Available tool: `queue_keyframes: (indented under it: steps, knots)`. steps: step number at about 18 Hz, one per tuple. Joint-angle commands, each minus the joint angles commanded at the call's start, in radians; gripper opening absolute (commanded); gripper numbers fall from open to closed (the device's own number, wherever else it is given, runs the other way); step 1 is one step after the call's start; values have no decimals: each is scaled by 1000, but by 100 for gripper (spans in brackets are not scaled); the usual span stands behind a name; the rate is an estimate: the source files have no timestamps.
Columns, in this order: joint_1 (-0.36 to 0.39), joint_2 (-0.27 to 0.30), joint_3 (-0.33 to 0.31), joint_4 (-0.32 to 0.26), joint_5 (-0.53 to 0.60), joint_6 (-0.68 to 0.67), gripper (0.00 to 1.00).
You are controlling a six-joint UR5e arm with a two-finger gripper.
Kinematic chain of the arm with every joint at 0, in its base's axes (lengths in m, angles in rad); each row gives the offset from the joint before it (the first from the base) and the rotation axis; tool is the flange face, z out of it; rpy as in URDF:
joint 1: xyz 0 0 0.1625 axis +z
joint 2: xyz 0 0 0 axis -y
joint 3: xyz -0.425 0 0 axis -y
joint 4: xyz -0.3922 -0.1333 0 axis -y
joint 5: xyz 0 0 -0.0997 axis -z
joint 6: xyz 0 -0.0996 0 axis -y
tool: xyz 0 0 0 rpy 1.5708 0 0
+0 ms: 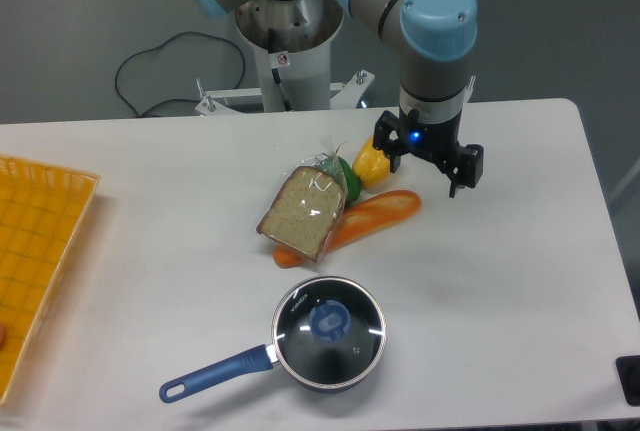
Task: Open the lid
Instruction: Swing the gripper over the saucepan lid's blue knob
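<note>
since the lid point(329, 323) sits closed on the saucepan point(325, 343) at the near edge of the table point(520, 281), the gripper point(428, 159) hangs well apart from it above the far side, near the yellow pepper point(369, 163) and the long bread roll point(372, 215), its jaws spread wide and holding nothing, likely ready to drop over the knob point(329, 321). it is round clear glass with a metal rim, a blue knob at its centre and a tiny vent hole, lying level and fully seated.

Lid point(329, 323): glossy clear glass, metal rim, blue plastic knob. Bench point(520, 281): matt white. Bread bag point(308, 209) beside claw point(428, 163): shiny clear plastic.
</note>
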Motion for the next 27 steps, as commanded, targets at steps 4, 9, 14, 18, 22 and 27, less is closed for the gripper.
queue_keyframes:
  steps: [4,9,14,18,22,27]
  knots:
    - [-47,-51,31,-46,18,-107,100]
    - [-95,-86,64,-78,20,-196,100]
    - [-132,-106,83,-80,-35,-328,100]
    - [-161,-123,83,-81,-34,-338,100]
    - [-181,-153,107,-77,-25,-339,100]
    - [-196,-207,163,-78,11,-339,100]
